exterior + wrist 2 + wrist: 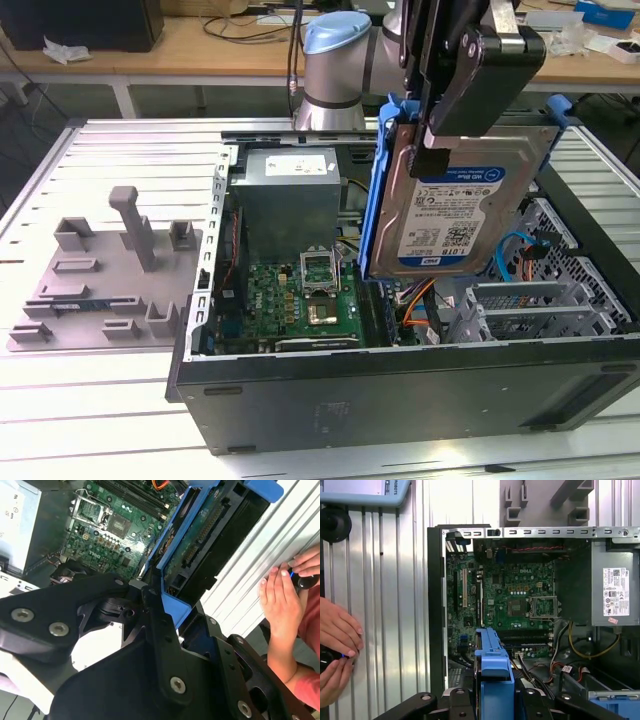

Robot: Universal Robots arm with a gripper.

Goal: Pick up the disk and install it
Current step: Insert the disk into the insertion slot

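My gripper (pixel 428 150) is shut on the disk (pixel 465 205), a silver hard drive with a white and blue label in a bright blue carrier bracket. The disk hangs upright, slightly tilted, above the open computer case (pixel 400 390), over the side at the exterior view's right. In the second wrist view the black fingers (pixel 155 615) clamp the blue bracket's edge, with the disk (pixel 200 540) above the green motherboard (pixel 110 530). The first wrist view looks down along the disk's blue bracket (pixel 493 665) into the case.
Inside the case lie the motherboard (pixel 300 290), a grey power supply (pixel 290 195) and a metal drive cage (pixel 540 300) with cables. A grey fixture plate (pixel 110 280) sits at the exterior view's left. A person's hands (pixel 337 640) rest on the ribbed table beside the case.
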